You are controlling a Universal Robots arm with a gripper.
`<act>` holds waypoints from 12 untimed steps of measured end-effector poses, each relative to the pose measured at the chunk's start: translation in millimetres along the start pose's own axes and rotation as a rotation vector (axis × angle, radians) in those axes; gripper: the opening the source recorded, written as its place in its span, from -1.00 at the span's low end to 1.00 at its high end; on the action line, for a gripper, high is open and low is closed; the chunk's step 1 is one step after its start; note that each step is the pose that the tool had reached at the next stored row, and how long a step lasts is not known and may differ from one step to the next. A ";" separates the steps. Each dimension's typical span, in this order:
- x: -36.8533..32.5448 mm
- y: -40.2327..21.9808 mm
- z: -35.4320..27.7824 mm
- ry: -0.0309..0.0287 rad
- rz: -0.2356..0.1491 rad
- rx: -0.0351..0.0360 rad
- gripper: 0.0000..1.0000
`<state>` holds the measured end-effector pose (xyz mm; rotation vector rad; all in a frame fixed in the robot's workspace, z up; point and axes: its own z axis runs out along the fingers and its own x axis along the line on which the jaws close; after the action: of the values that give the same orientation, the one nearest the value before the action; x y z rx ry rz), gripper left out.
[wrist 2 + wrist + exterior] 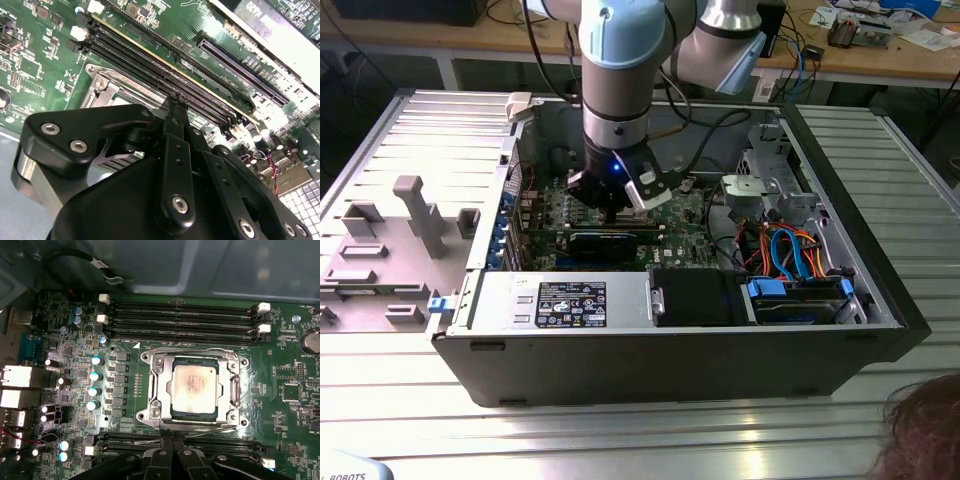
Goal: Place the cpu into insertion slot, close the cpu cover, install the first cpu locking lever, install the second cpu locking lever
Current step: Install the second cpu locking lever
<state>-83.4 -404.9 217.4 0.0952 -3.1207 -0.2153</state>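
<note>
In the first wrist view the cpu (194, 386) lies flat in the insertion slot (150, 413) on the green motherboard (290, 440). The cpu cover (235, 386) is down over it, and the chip's silver top shows through the window. One thin locking lever (190, 350) runs along one side of the socket and another (212, 429) along the opposite side. My gripper (172, 440) is shut, its tips right at that second lever; whether they pinch it is unclear. In the second wrist view the gripper (176, 100) tapers to a closed point beside the socket corner (102, 84). The exterior view has the gripper (613, 212) low over the board.
Long black memory slots (180, 315) flank the socket on both sides. The open computer case holds a power supply (570, 300) in front and a drive cage with orange and blue cables (800, 270) at the exterior view's right. A person's hair (925, 430) shows at the lower right.
</note>
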 end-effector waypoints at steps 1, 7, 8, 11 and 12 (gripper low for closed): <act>0.5 0.0 0.5 0.0000 0.000 0.0000 -0.79; 4.3 -0.1 2.7 0.0000 0.000 0.0000 -0.79; 5.0 -0.1 3.0 0.0000 0.000 0.0001 -0.79; 6.5 -0.2 4.1 -0.0001 0.000 -0.0001 -0.79; 7.5 -0.2 4.6 -0.0001 0.000 -0.0003 -0.79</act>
<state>-90.9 -404.9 212.9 0.0953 -3.1207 -0.2157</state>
